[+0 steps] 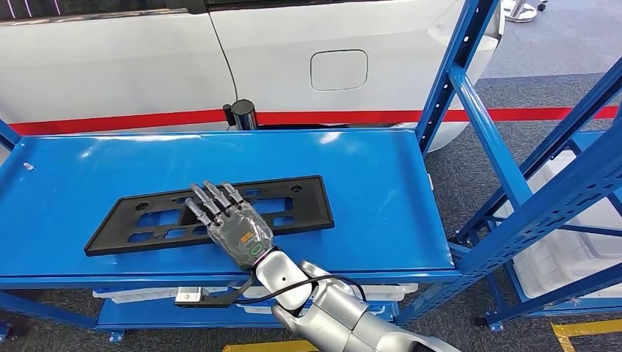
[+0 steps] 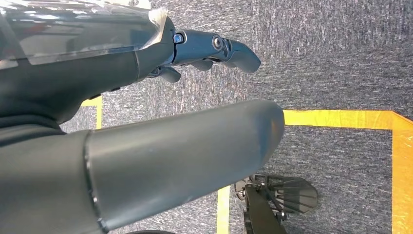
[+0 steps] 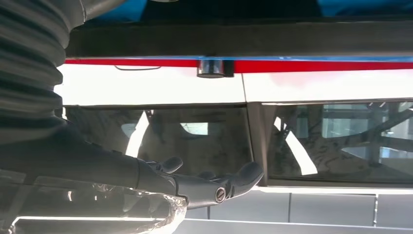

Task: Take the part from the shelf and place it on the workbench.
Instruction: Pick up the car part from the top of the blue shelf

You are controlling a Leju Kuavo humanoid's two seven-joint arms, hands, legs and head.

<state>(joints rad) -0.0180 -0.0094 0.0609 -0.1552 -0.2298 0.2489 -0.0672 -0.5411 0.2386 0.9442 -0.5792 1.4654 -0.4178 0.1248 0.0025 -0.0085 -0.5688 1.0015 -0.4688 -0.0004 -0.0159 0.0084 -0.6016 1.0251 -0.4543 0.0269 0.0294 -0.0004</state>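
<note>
**Black part lies flat on blue worktop beneath robot's right hand**

A long black part (image 1: 213,213), pierced with cut-outs, is seen lying flat on the blue worktop (image 1: 367,191), set at a slight angle to its front edge. The right hand (image 1: 229,220) is held over the part's middle, its fingers (image 1: 209,198) spread and extended, nothing gripped; contact with the part cannot be told. The left hand (image 2: 146,97) is shown over grey carpet (image 2: 331,53) marked with yellow floor tape (image 2: 341,118), fingers apart, holding nothing. A white car (image 1: 220,66) is parked behind the worktop.

No text, label or number can be read anywhere
</note>
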